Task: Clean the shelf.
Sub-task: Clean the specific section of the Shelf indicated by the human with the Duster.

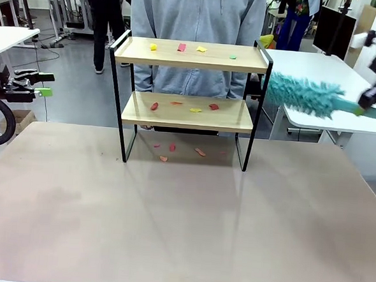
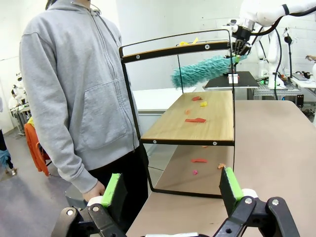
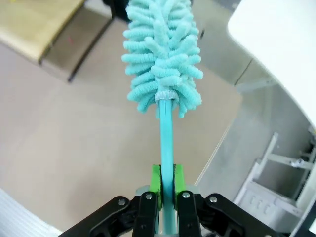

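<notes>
Evidently, no cleaning is done yet: coloured scraps (image 1: 181, 47) are seen on both boards of the shelf (image 1: 234, 118), set at twelve o'clock on the table (image 1: 182, 230), and beneath it. A duster (image 1: 304, 95) is clamped by its handle in the right gripper (image 3: 167, 180), at three o'clock, just beside the shelf. The left gripper (image 2: 172, 187) is spread wide, empty.

shelf (image 1: 235, 120) — 1 | duster (image 1: 302, 95) — 1 | scraps (image 1: 181, 47): top 4, lower 4

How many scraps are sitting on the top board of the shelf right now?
4 along the top board: left yellow scrap, pink scrap, middle yellow scrap, green scrap farther right. None looks hidden.
</notes>
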Controlling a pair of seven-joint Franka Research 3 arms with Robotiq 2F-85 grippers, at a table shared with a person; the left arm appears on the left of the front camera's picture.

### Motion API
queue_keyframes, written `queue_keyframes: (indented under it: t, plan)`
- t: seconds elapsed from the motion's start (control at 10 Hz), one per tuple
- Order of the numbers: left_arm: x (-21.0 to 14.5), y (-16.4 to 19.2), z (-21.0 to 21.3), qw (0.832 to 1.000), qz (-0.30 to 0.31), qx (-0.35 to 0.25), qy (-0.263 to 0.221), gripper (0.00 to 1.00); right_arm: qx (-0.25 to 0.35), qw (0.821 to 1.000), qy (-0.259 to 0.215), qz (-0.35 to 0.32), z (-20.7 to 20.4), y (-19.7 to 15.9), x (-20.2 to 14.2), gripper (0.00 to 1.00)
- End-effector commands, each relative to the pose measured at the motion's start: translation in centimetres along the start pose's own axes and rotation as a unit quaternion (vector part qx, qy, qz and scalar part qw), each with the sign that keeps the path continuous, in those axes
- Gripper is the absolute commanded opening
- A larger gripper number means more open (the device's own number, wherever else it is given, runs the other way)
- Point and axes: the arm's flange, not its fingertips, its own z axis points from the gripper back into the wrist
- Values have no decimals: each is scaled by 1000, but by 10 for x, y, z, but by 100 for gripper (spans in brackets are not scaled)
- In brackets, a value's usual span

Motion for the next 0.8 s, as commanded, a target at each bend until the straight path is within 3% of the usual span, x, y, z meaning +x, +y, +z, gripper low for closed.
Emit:
queue_keyframes:
  t: [0.0,0.2,0.4,0.7]
  plan:
    - [2,-1,0,1000,-1,-1,3,100,5,997,61,51,19,-10,-33,13]
    - [2,-1,0,1000,-1,-1,3,100,32,986,122,106,36,-14,-69,13]
    - [2,-1,0,1000,-1,-1,3,100,91,965,157,190,45,-4,-93,13]
    - [2,-1,0,1000,-1,-1,3,100,165,921,160,314,42,35,-99,13]
